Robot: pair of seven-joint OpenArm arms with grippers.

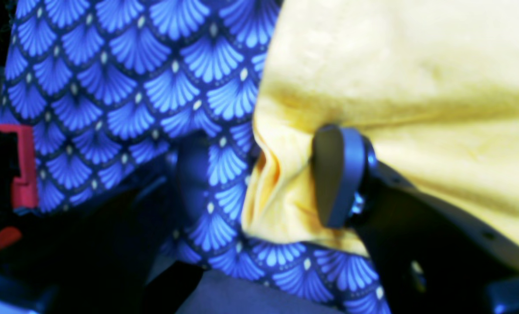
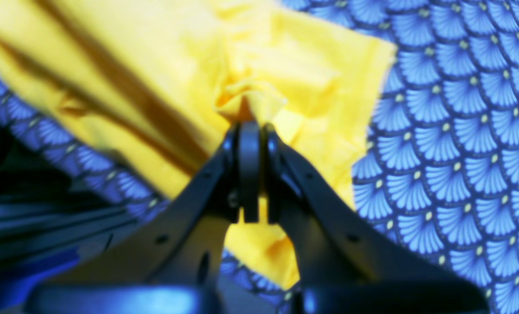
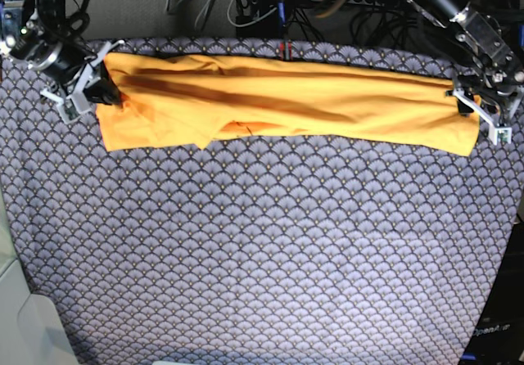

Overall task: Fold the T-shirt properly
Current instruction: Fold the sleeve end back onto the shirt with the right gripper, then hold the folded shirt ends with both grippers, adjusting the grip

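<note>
The yellow-orange T-shirt [image 3: 286,95] lies stretched in a long band across the far part of the table, with folds along its length. My right gripper [image 3: 102,91] is at the band's left end in the base view. In the right wrist view this gripper [image 2: 250,124] is shut on a bunched pinch of the T-shirt [image 2: 154,65]. My left gripper [image 3: 475,107] is at the band's right end. In the left wrist view it [image 1: 263,152] stands open, with the T-shirt's edge [image 1: 416,65] draped against one finger [image 1: 337,174] and loose between the jaws.
A blue-grey scallop-patterned cloth [image 3: 262,250] covers the whole table. Cables and dark equipment [image 3: 327,5] run along the far edge. A white object [image 3: 24,324] sits at the near left corner. A red part [image 1: 15,165] shows beside the left arm.
</note>
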